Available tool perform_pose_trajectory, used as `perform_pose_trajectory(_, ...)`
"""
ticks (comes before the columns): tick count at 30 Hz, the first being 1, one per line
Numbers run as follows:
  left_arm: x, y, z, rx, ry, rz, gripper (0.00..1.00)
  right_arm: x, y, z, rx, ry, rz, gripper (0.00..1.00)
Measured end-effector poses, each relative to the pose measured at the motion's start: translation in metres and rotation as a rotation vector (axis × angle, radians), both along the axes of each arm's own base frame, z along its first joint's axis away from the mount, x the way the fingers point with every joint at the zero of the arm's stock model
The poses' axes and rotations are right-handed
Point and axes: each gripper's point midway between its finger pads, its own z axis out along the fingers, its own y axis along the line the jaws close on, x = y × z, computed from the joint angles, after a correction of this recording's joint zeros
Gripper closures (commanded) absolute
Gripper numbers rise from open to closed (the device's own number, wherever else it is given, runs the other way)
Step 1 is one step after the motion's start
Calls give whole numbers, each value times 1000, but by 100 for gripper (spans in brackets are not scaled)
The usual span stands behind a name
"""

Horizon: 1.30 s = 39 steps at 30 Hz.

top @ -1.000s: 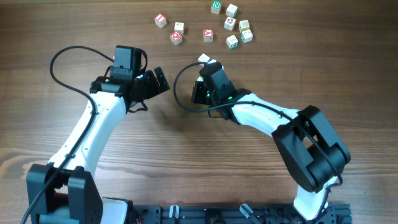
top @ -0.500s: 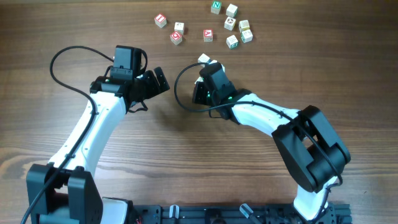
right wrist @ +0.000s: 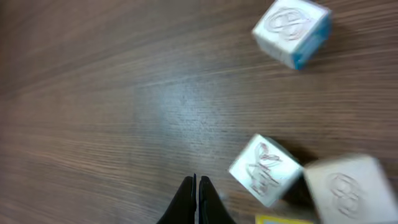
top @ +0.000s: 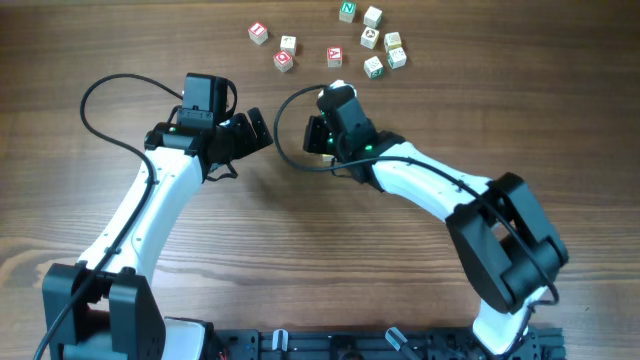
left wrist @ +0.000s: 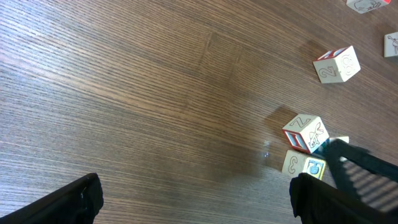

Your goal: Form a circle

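No complete circle shows. Small pale letter cubes lie scattered at the table's far side, among them a red-faced cube (top: 284, 61) and a green-lettered cube (top: 347, 11). My right gripper (top: 336, 98) is shut with nothing in it, its tip raised above the table. In the right wrist view the shut gripper (right wrist: 196, 186) hangs over bare wood, left of a whitish cube (right wrist: 265, 169). A blue-edged cube (right wrist: 291, 31) lies farther off. My left gripper (top: 258, 128) stands open and empty. A yellow cube (left wrist: 303, 167) lies beside its right finger (left wrist: 336, 199).
A cluster of several cubes (top: 385, 45) lies at the far right of the scatter. A red-edged cube (left wrist: 306, 132) and another cube (left wrist: 336, 64) lie ahead of the left gripper (left wrist: 199, 205). Black cables loop beside both arms.
My right arm has pushed forward toward the far side, and the white cubes near its tip have stayed in place. The left arm has not moved.
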Motion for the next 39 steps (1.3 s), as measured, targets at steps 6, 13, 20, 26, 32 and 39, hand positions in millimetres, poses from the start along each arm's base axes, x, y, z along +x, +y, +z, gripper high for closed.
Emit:
perform_pose_trajectory(6, 0, 0, 0, 0, 0, 0, 0, -6, -22, -6, -102, 33, -53, 95)
perform_pose_trajectory(13, 0, 0, 0, 0, 0, 0, 0, -9, -35, -12, -155, 52, -98, 95)
perform_pose_trajectory(20, 0, 0, 0, 0, 0, 0, 0, -4, -33, -10, -143, 32, -105, 95)
perform_pose_trajectory(26, 0, 0, 0, 0, 0, 0, 0, -5, -33, -14, -145, 42, -108, 95)
perform_pose_trajectory(32, 0, 0, 0, 0, 0, 0, 0, -6, -34, -25, -154, 63, -110, 95)
perform_pose_trajectory(39, 0, 0, 0, 0, 0, 0, 0, -7, -33, -33, -155, 77, -113, 95)
